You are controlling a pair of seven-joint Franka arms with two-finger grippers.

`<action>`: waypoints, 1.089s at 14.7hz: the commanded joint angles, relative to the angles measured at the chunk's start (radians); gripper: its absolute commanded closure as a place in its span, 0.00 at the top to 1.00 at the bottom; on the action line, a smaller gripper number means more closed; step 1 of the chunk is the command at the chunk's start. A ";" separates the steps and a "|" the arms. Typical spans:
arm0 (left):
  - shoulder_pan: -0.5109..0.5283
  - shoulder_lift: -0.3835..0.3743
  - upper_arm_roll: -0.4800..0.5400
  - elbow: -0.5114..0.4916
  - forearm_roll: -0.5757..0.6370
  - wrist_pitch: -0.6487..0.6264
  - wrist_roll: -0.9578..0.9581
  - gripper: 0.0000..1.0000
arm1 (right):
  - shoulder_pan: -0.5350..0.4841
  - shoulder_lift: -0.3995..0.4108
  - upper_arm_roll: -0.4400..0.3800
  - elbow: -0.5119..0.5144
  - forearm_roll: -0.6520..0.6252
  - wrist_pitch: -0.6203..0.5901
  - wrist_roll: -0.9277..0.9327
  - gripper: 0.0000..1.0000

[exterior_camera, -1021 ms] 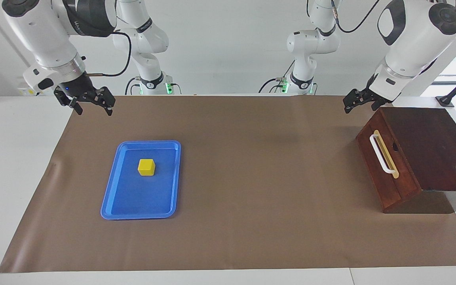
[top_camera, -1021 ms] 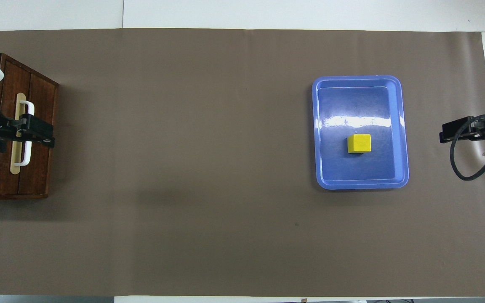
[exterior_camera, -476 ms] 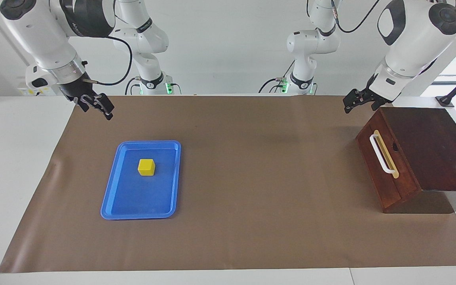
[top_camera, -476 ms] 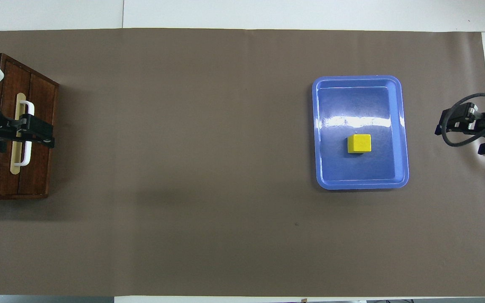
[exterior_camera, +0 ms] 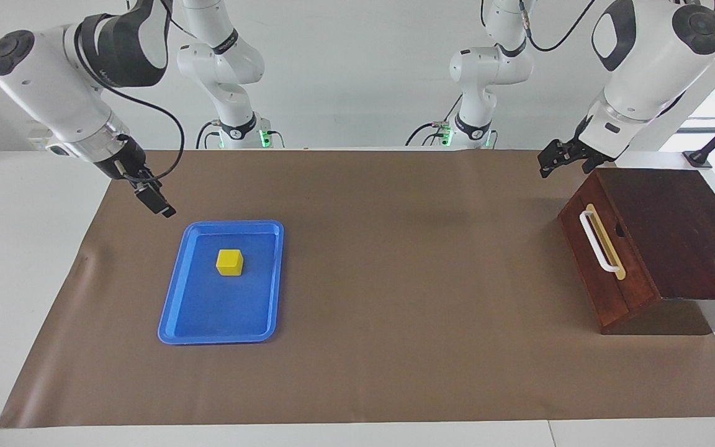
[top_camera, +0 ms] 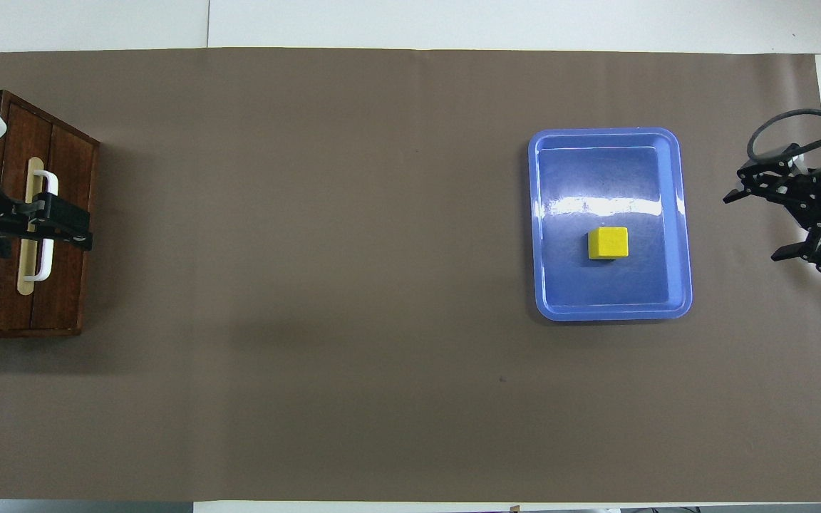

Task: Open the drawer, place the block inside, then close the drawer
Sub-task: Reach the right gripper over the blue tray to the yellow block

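Overhead view shows my right gripper (top_camera: 756, 224) with its fingers spread wide and empty, hanging over the brown mat (top_camera: 382, 356) at about three o'clock from the blue tray (top_camera: 681, 214), touching nothing. Seen from across the table the same gripper (exterior_camera: 157, 203) is edge-on and the gap between the fingers is hidden. My left gripper (exterior_camera: 557, 159) waits in the air beside the cabinet (exterior_camera: 674, 230); from above it (top_camera: 72, 229) covers the white handle (top_camera: 41, 274), but the facing view shows it raised and clear of it. It is spread wide open. The drawer (exterior_camera: 606, 261) is shut, its long axis and handle running toward and away from me, its front facing the tray. The block (top_camera: 608, 243) sits square in the tray, at nine o'clock from my right gripper.
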 commanded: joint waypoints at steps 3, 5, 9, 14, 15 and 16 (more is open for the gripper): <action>0.003 -0.024 0.000 -0.026 0.008 0.017 -0.001 1.00 | -0.040 0.115 0.005 0.051 0.163 0.040 0.162 0.96; 0.003 -0.024 0.000 -0.026 0.008 0.017 -0.001 1.00 | -0.048 0.122 0.005 0.006 0.237 0.080 0.240 0.95; 0.003 -0.024 0.000 -0.026 0.008 0.017 -0.001 1.00 | -0.041 0.109 0.007 -0.124 0.290 0.157 0.269 0.95; 0.003 -0.024 0.000 -0.026 0.008 0.017 -0.001 1.00 | -0.047 0.137 0.008 -0.176 0.314 0.171 0.189 0.95; 0.003 -0.024 0.000 -0.026 0.008 0.017 -0.001 1.00 | -0.051 0.147 0.008 -0.176 0.329 0.173 0.186 0.95; 0.003 -0.024 0.000 -0.026 0.008 0.017 -0.001 1.00 | -0.054 0.160 0.007 -0.178 0.349 0.173 0.182 0.95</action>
